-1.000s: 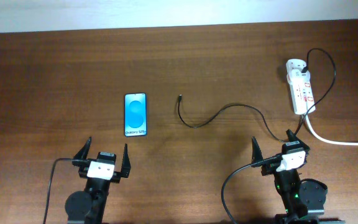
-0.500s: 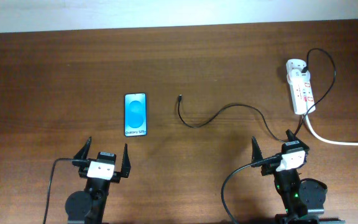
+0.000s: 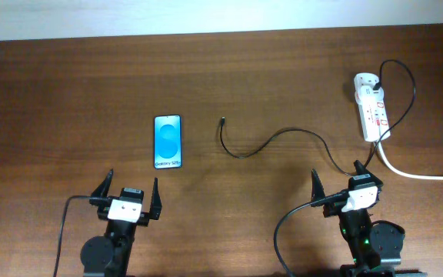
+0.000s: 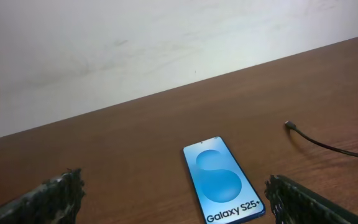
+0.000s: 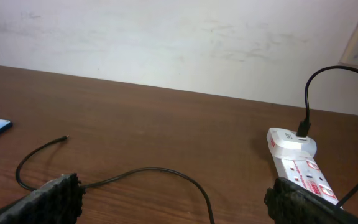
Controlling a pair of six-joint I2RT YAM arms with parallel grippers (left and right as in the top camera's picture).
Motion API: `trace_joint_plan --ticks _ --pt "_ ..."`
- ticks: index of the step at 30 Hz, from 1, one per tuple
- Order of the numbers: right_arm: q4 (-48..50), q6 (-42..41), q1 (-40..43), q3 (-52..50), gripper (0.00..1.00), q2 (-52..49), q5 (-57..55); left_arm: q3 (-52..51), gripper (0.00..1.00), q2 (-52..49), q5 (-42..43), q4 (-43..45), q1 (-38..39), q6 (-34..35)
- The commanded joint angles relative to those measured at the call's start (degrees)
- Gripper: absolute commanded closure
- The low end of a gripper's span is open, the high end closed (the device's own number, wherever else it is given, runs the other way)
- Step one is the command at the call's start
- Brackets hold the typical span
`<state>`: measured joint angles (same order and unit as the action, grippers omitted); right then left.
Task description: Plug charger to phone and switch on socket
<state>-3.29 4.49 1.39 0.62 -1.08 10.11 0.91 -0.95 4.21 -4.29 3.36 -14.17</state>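
Near the bottom edge, left gripper (image 3: 133, 186) and right gripper (image 3: 335, 183) are held wide open, nothing gripped.

The counter (image 3: 68, 85) is dark brown wood with a fine straight grain and a smooth, low-sheen finish. Ahead of the left gripper (image 3: 133, 178), the phone (image 3: 168, 142) has a glossy glass face. The left gripper and the right gripper (image 3: 335, 171) are matt black at the tips, rough and knobbly, with smooth white plastic behind. Ahead of the right gripper, the charger (image 3: 298, 131) is a thin, matt black cable that looks rubbery. Further ahead and to its right, the socket (image 3: 373, 108) is smooth, slightly glossy white plastic, and its cord (image 3: 414, 175) is smooth and white. The wall (image 5: 166, 43) is matt, scuffed, off-white paint.
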Motion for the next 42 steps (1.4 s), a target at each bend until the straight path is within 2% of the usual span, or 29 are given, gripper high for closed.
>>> trace_joint_plan --ticks 1,6,10,16,22,29,33,36,39,42 --pt "-0.37 -0.66 -0.26 -0.31 0.02 -0.2 -0.09 -0.39 0.01 0.55 -1.05 -0.04 -0.15 -0.92" --pt "-0.35 -0.66 -0.26 -0.31 0.02 -0.2 -0.09 -0.39 0.01 0.55 -1.16 0.81 -0.15 -0.92" --pt "0.04 -0.72 -0.26 -0.31 0.02 -0.2 1.44 -0.37 0.01 0.55 -1.05 8.17 -0.15 -0.85" --pt "1.33 -3.45 -0.26 3.37 0.02 -0.2 1.2 4.44 0.01 -0.68 -1.27 8.79 -0.15 5.97" --pt "-0.28 -3.5 -0.26 10.25 0.02 -0.31 1.29 15.8 0.01 -14.99 -2.03 8.79 -0.15 5.97" --pt "-14.29 -3.5 -0.26 23.78 0.02 -4.42 1.27 33.29 0.01 -39.98 10.54 6.93 -0.15 5.97" --pt "-21.88 -3.5 -0.26 35.19 0.02 -16.02 1.95 47.01 0.01 -53.18 14.27 -5.95 -0.15 5.9" --pt "-30.99 -3.5 -0.26 46.6 0.02 -28.22 2.21 61.31 0.01 -64.02 15.78 -18.82 -0.15 5.31" --pt "-42.42 -3.52 -0.26 60.15 0.02 -43.23 2.34 81.33 0.01 -77.72 15.8 -34.27 -0.15 5.27" --pt "-52.37 -6.51 -0.26 70.75 0.01 -55.6 3.04 96.45 0.01 -88.61 16.17 -50.75 -0.13 4.22"
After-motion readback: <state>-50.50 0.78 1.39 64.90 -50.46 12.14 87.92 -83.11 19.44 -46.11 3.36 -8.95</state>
